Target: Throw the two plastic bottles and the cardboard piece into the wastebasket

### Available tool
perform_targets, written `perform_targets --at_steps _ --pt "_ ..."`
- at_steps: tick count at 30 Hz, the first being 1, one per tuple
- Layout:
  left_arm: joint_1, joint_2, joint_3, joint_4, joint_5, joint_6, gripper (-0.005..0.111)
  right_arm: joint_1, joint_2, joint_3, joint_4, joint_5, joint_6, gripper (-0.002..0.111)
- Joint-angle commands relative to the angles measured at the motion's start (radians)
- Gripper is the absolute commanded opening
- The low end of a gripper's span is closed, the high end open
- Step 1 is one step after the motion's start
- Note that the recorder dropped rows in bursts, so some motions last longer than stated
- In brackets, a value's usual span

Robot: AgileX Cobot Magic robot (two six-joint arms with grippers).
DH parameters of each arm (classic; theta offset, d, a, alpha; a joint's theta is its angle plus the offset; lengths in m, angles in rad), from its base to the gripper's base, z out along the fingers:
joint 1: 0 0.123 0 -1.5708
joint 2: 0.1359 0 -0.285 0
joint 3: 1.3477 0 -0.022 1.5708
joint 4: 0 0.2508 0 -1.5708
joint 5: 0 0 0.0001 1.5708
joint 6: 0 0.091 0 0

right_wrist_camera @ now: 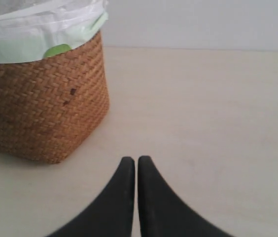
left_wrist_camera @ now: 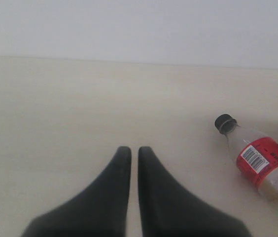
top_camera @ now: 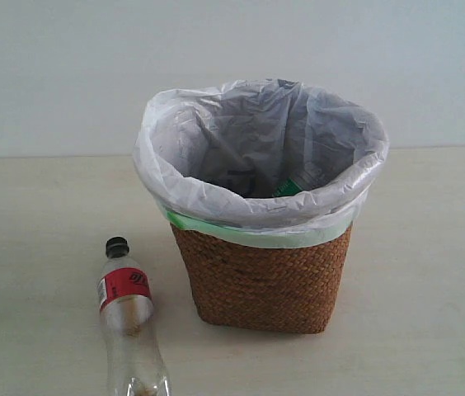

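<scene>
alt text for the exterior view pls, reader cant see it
A brown woven wastebasket lined with a white plastic bag stands on a pale table. A clear bottle with a black cap and red label lies on the table at lower left. Part of a green-labelled bottle shows inside.

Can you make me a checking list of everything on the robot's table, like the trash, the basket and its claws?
Surface: pale beige tabletop, no spills seen.
Job's things: brown woven wicker wastebasket with white bag liner stands upright; clear plastic bottle with black cap and red label lies on the table outside it; what looks like a green-and-white labelled bottle peeks out inside the basket; cardboard piece not seen.
Clutter: nothing seen.
Grippers: left gripper shut, empty; right gripper shut, empty, near the basket.
Cables: nothing seen.
Surroundings: plain pale wall behind.
</scene>
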Motion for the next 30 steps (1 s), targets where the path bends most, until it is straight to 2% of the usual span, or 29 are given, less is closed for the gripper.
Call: perform_targets --at_steps 1,4,30 --pt "-0.005 -0.008 0.004 0.002 -0.008 0.005 0.005 -0.111 -0.006 0.000 -0.012 0.031 0.012 0.000" --pt "-0.005 -0.008 0.004 0.002 -0.008 0.005 0.005 -0.156 -0.006 0.000 -0.002 0.031 0.012 0.000" --pt "-0.005 -0.008 0.004 0.002 -0.008 0.005 0.005 -0.156 -0.006 0.000 -0.002 0.031 0.013 0.000"
